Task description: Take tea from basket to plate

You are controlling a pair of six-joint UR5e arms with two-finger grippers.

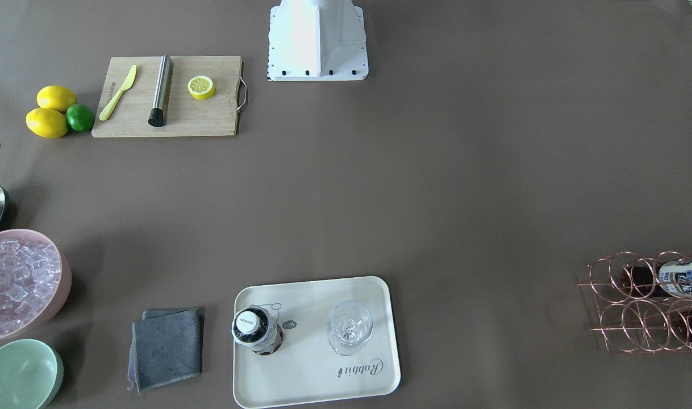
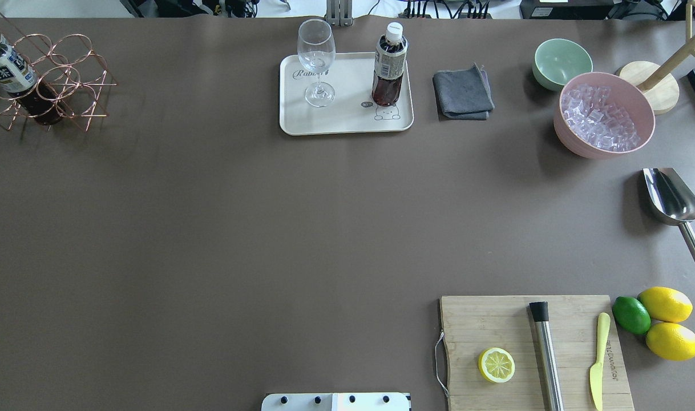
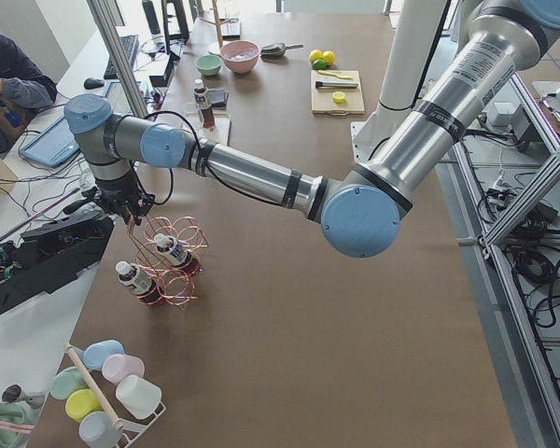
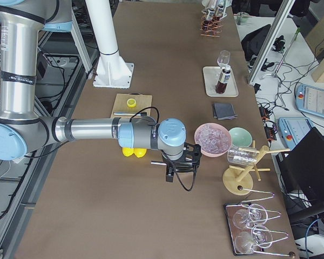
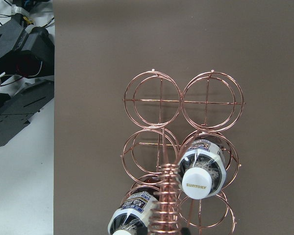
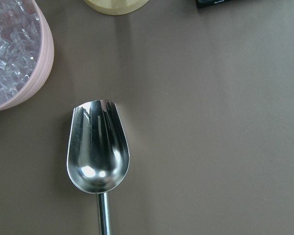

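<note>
Looming closest in the left side view, the left arm (image 3: 261,177) is reaching far to the robot's left of the plate (image 2: 347,117). The left gripper (image 3: 131,213) is holding the basket (image 5: 161,117) by its coiled handle (image 5: 164,205). That claw is narrow. The right arm (image 4: 92,132) is stretching out well to the plate's right, and the right gripper (image 4: 175,170) is hovering over a steel scoop (image 6: 98,152). Its claw's width cannot be told.

Everything is sitting on a brown table (image 2: 210,228). A wooden cutting board (image 2: 530,348) is lying well apart from the plate, towards the robot's base and to its right. A pink bowl of ice (image 2: 604,114) is sitting to the plate's right, beyond a folded grey cloth (image 2: 463,92) that is lying just beside the plate.

One tea bottle (image 2: 388,71) is standing upright on the plate's right half, next to the bear drawing. A stemmed glass (image 2: 316,63) is standing on the plate's left half, apart from the bottle. Far to the plate's left, a second bottle (image 5: 201,169) and a third bottle (image 5: 134,215) are resting tilted in the basket's ring cells, white caps pointing up toward the wrist camera.
</note>
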